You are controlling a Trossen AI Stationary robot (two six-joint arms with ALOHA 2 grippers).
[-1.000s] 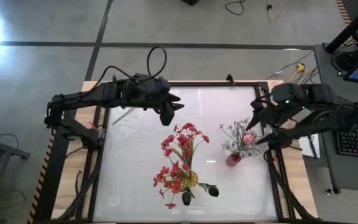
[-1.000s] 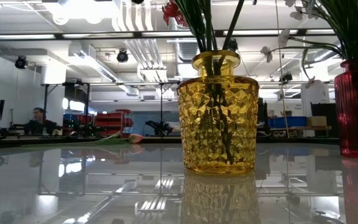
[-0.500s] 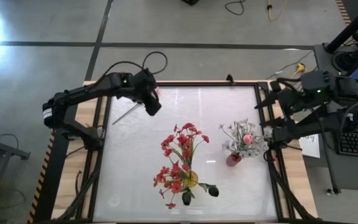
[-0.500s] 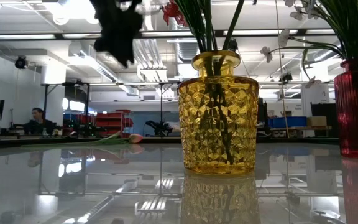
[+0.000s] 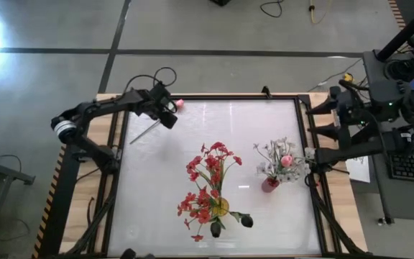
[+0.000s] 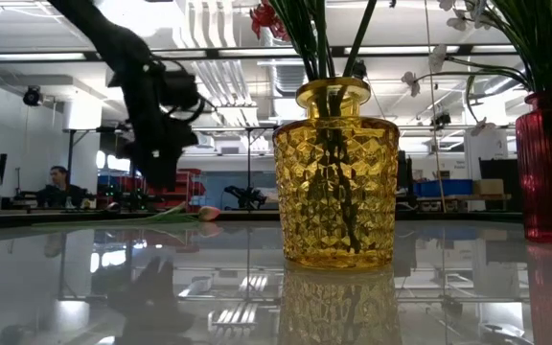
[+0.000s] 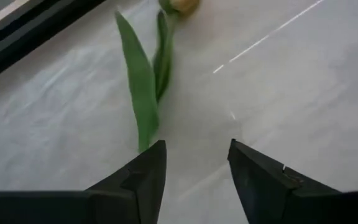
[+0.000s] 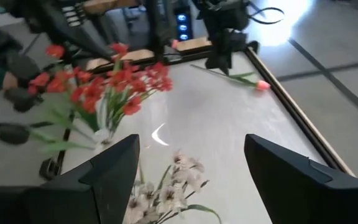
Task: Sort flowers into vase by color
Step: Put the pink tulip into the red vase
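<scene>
Pink-budded flower (image 5: 154, 124) flat, bud toward far edge

My high view looks straight down on the whole desk (image 5: 157, 216) from far up. My low view sits at desk height, close behind the yellow vase (image 6: 336, 172), facing the room. The left wrist view looks steeply down, near the desk, with a tulip (image 7: 148, 81) just ahead of the left gripper (image 7: 196, 163). The right wrist view looks across the desk; it shares that tulip and the red flowers (image 8: 114, 84) with the high view.
</scene>
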